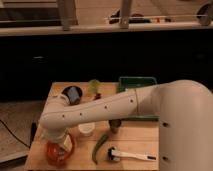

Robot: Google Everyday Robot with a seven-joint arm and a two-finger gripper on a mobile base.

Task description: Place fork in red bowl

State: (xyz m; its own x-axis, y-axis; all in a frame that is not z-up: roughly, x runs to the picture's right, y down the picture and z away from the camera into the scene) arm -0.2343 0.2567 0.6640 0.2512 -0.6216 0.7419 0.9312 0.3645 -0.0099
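- My gripper (63, 144) hangs low over the red bowl (52, 153) at the front left corner of the table (137, 138), with my arm (100, 109) stretched across from the right and covering much of the middle.
- Whether the gripper is closed on anything, I cannot tell; my own wrist hides it.
- I cannot make out the fork anywhere. My guess is that it sits under the wrist, at or just inside the bowl, because no fork lies on the bare wood that I can see.
- I judge the step in hand to be the release into the bowl, near the end of the task.
- To do it well, I should be centred over the bowl's hollow and not its rim, and low enough that the fork slides in rather than drops and bounces out.
- A fork is long for this bowl, so I would tip it handle-up and let the tines rest on the bottom.
- The bowl is near the table edge, so I must not press down or push sideways; it could skid off.
- The white cup (86, 129) stands just beside the bowl, and the green pepper (100, 146) and the brush (131, 155) lie to the right, so a straight lift upward would suit.
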